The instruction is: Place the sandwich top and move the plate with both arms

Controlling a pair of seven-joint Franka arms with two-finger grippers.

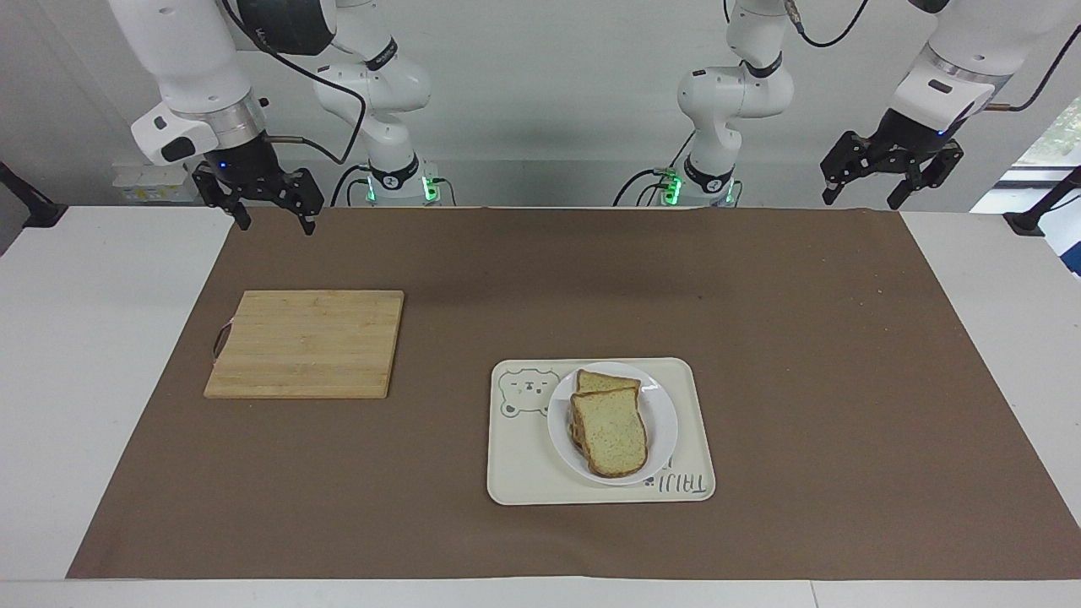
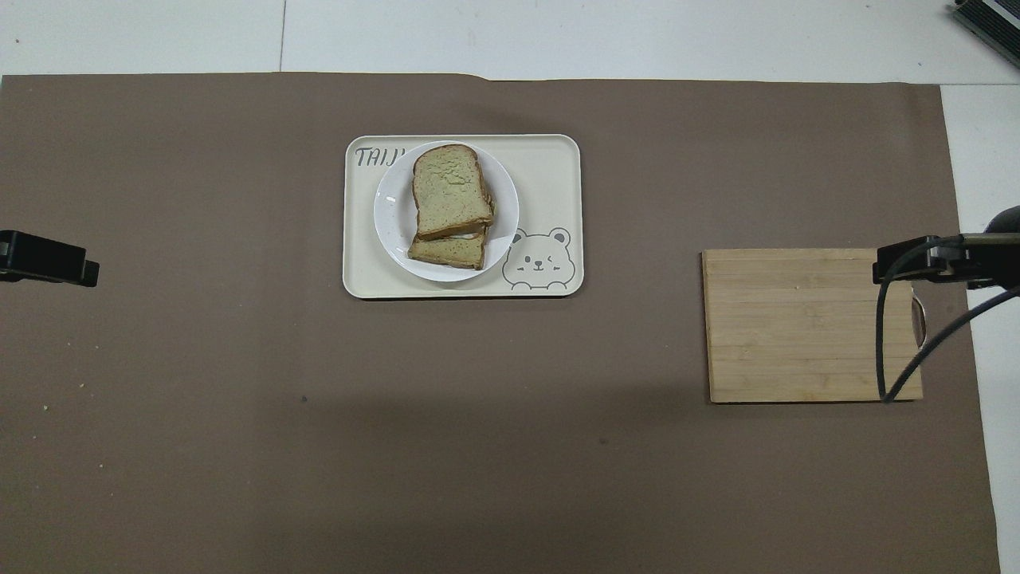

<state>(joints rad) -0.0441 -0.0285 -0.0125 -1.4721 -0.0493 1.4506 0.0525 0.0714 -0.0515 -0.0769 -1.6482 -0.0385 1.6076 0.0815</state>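
The sandwich top, a pale speckled slice with brown crust, lies on another slice and partly covers it. Both rest on the small white plate, which sits on a cream tray. My left gripper hangs open and holds nothing, over the middle of the mat's edge at the left arm's end. My right gripper is open too, with nothing in it, over the mat's edge near the cutting board's handle.
The cream tray with a bear drawing lies mid-table, away from the robots. A wooden cutting board lies toward the right arm's end. A brown mat covers the table.
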